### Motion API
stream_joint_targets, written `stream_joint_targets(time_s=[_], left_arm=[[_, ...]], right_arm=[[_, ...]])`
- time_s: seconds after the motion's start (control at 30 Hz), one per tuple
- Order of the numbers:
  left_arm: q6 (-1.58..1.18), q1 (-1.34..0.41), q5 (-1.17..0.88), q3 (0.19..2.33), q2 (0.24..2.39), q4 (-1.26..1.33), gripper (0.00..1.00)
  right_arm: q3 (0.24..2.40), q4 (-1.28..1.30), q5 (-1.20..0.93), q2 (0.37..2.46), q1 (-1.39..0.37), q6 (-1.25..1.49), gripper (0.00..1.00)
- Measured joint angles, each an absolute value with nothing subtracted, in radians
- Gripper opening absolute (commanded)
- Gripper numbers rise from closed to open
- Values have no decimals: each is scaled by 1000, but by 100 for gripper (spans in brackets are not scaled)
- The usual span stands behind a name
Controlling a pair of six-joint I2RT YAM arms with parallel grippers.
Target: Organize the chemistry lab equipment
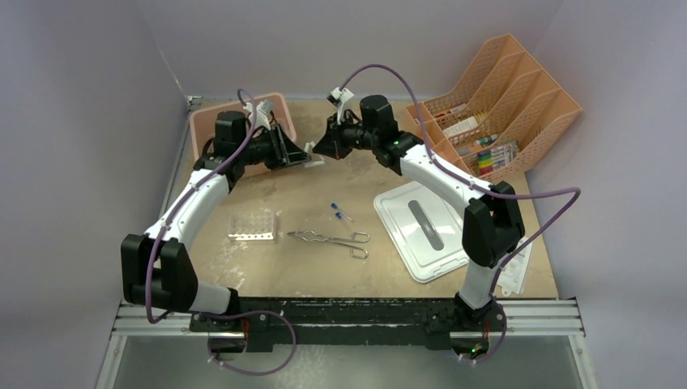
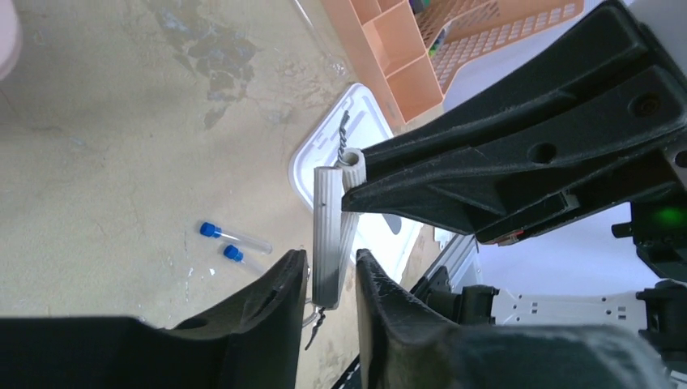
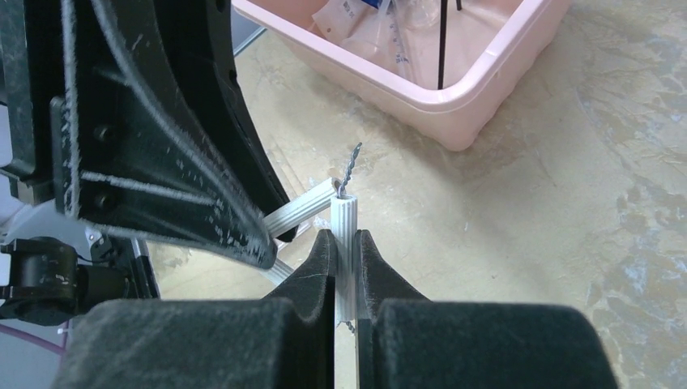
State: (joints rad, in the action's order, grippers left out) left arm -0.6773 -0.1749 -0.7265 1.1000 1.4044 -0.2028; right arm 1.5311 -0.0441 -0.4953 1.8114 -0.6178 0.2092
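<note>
Midair, right claw (image 3: 346, 243) clenches the clay triangle (image 3: 347, 212); left claw (image 2: 330, 259) brackets it, grip unclear.

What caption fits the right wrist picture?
Right end effector pinching a white clay triangle tube near the pink tub.

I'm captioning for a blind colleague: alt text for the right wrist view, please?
The right pincer is shut on a white ribbed tube of a clay triangle, its twisted wire tip pointing up. The left pincer fills the left side; a pink bin stands behind.
</note>
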Motion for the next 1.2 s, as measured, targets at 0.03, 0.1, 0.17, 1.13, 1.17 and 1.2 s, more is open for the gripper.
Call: stream_joint_targets(time_s=[0.03, 0.1, 0.17, 1.13, 1.17, 1.2], left_arm=[[-679, -170, -724, 1100, 1404, -202, 21], [-699, -162, -722, 1095, 1404, -176, 14], [-733, -157, -725, 1079, 1404, -117, 9], [-670, -144, -633, 1145, 1447, -223, 0], [-665, -131, -616, 1166, 1450, -241, 0], [-660, -114, -600, 1187, 1454, -258, 0]], right_arm=[[1531, -44, -496, 1811, -615, 209, 0], [1529, -44, -496, 1811, -614, 209, 0], [1529, -46, -498, 1811, -614, 209, 0], [1540, -40, -509, 1820, -592, 269, 65], [1544, -39, -507, 1819, -585, 275, 66], [1548, -39, -504, 1819, -578, 282, 66]])
